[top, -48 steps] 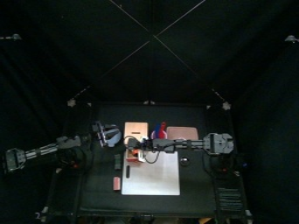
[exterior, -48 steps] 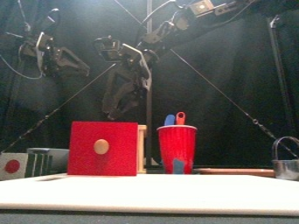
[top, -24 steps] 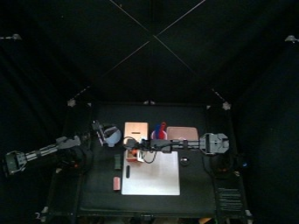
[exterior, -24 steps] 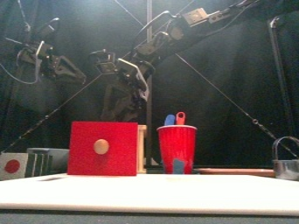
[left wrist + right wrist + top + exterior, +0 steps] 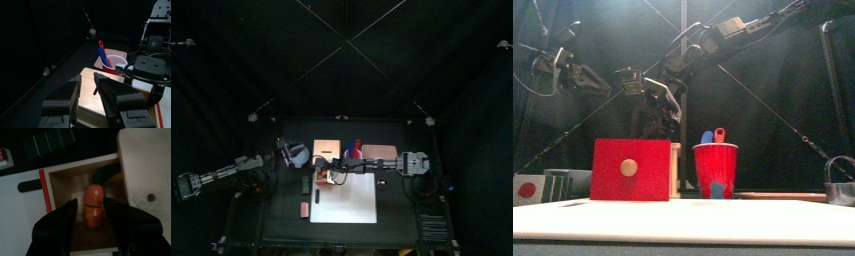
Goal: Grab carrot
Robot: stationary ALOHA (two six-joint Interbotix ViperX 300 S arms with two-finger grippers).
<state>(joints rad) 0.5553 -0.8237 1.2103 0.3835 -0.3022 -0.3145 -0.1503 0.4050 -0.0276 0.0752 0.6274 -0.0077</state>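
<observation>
The carrot [image 5: 94, 209], a stubby bright orange piece with a dark green end, lies inside a small wooden box [image 5: 62, 188] with a red side. My right gripper [image 5: 92, 203] hangs just above it, open, with one jaw on each side of the carrot and not closed on it. In the top view the right gripper [image 5: 331, 172] has reached across the middle, over the box at the white sheet's far left corner. The left gripper [image 5: 89, 80] is open and empty, hovering to the left of the box.
A red cup [image 5: 716, 170] holding blue and red utensils stands right of the red-fronted box [image 5: 631, 170]. The white sheet [image 5: 348, 203] covers the table's front, with a small dull-red bar [image 5: 303, 208] to its left. A metal pot [image 5: 840, 182] sits at far right.
The right arm has reached a little further left and lower over the box. The left arm has barely moved, and both grippers stay open.
</observation>
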